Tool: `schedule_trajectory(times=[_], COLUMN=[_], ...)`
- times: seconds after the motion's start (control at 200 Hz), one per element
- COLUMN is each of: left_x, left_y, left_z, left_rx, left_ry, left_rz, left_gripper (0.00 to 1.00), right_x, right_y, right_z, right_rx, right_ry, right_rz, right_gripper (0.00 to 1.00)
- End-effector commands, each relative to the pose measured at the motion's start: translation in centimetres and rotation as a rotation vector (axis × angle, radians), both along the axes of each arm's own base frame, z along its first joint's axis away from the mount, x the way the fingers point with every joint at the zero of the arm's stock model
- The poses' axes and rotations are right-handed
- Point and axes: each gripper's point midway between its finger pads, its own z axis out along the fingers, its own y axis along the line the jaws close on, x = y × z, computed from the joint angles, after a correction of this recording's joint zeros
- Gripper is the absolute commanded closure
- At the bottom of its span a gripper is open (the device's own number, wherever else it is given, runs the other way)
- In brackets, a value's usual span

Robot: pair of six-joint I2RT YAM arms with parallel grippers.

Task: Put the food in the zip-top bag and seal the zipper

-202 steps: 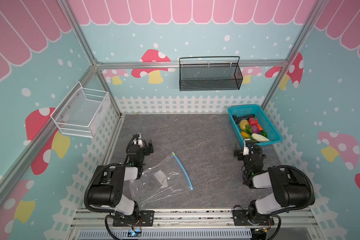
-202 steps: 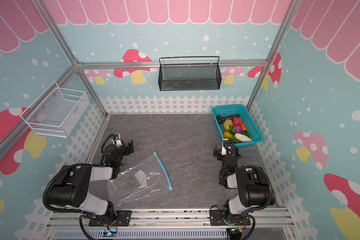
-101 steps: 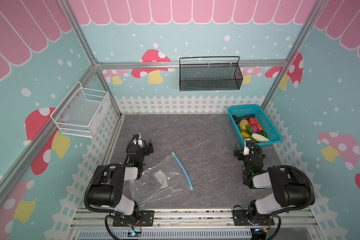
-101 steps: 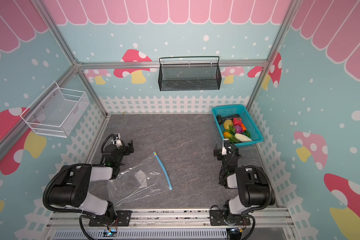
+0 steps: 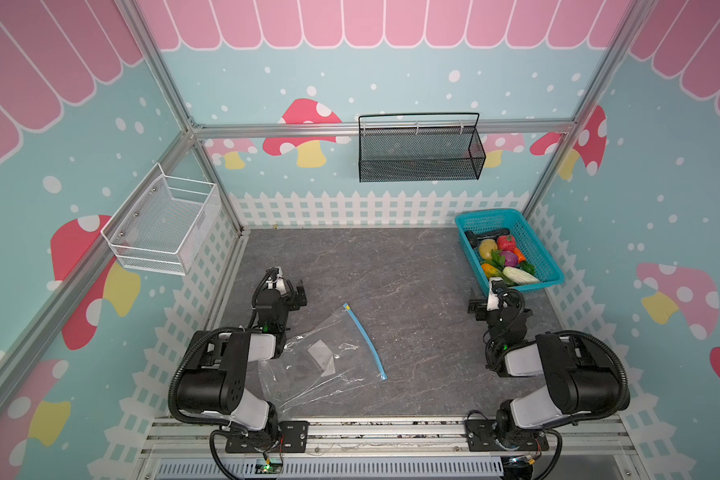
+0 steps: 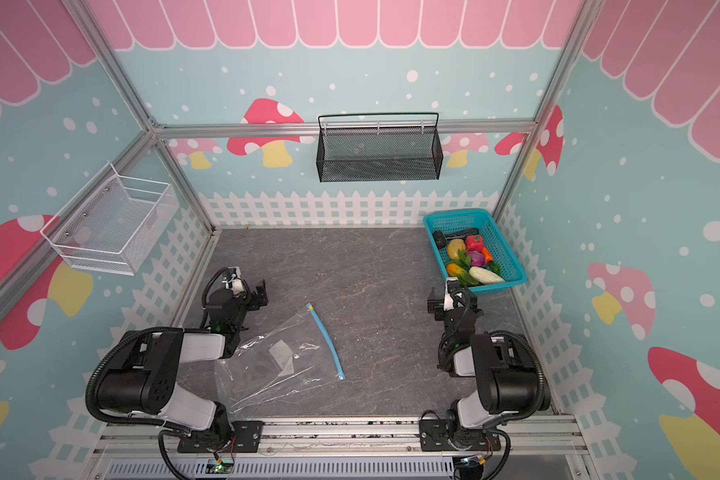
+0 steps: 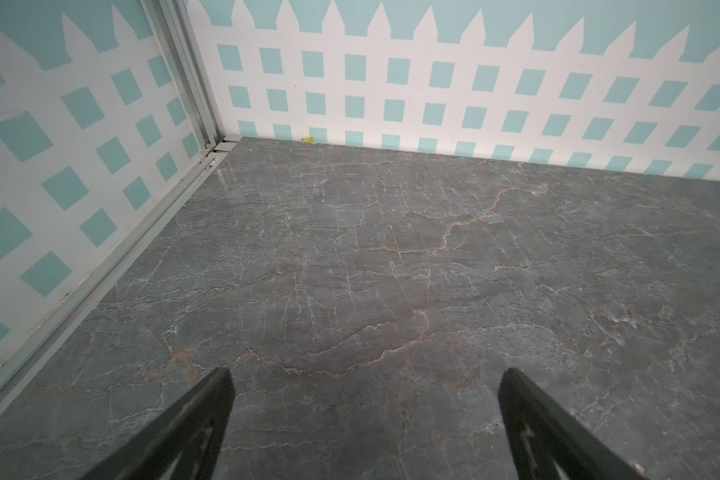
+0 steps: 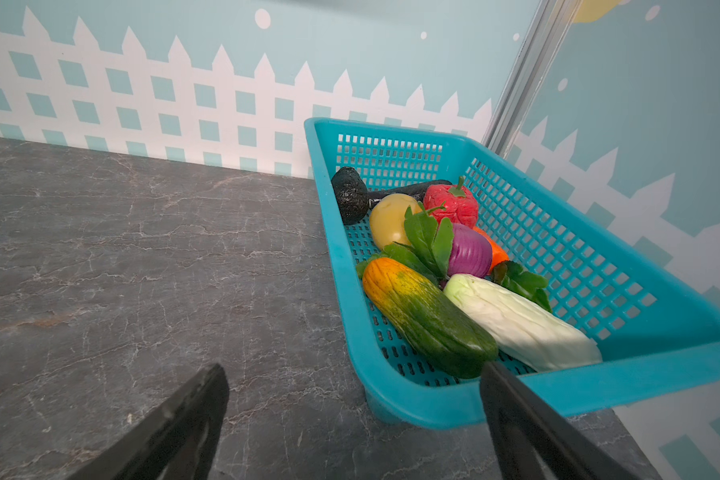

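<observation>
The food (image 5: pixel 504 257) (image 6: pixel 472 257) lies heaped in a turquoise basket (image 5: pixel 528 245) at the back right. The right wrist view shows a red bell pepper, purple onion (image 8: pixel 470 251), yellow piece (image 8: pixel 389 220), white leafy piece (image 8: pixel 516 320) and an orange-green piece (image 8: pixel 425 311). The zip-top bag (image 5: pixel 321 361) (image 6: pixel 275 361) lies flat and empty at the front left. Its blue zipper (image 5: pixel 366 340) faces the middle, with the yellow slider (image 5: pixel 347 307) at the far end. My left gripper (image 5: pixel 294 293) (image 7: pixel 364 374) is open over bare table behind the bag. My right gripper (image 5: pixel 485 303) (image 8: pixel 353 368) is open at the basket's near corner.
A black mesh basket (image 5: pixel 420 153) hangs on the back wall and a white wire basket (image 5: pixel 163 224) on the left wall. Fence-printed walls close in three sides. A dark avocado-like piece (image 8: pixel 350 199) lies at the basket's far end. A metal rail (image 5: pixel 350 432) runs along the front.
</observation>
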Motion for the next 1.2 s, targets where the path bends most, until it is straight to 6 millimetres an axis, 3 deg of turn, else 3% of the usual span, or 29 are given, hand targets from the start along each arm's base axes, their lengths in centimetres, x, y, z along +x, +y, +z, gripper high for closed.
schedule_trajectory(times=[0.0,0.775,0.96,1.075,1.195], left_x=[0.0,0.0,0.0,-0.4,-0.9], left_y=[0.2,0.1,0.2,1.7,1.2], left_z=[0.6,0.6,0.6,2.4,6.2], left_rx=[0.006,0.019,0.018,0.081,0.148], left_ry=[-0.024,-0.025,-0.024,-0.01,0.016], left_rz=[0.011,0.018,0.024,0.189,0.279], left_gripper=[0.01,0.01,0.01,0.0,0.0], right_x=[0.1,-0.1,1.1,1.2,0.3], right_y=[-0.4,-0.4,0.9,2.6,5.3], right_z=[0.6,0.7,2.9,5.0,6.4], right_rx=[0.002,-0.001,-0.036,0.059,0.204], right_ry=[-0.023,-0.03,0.022,0.039,0.056], right_rz=[-0.015,-0.014,0.017,0.059,0.161], right_gripper=[0.02,0.02,0.02,0.02,0.02])
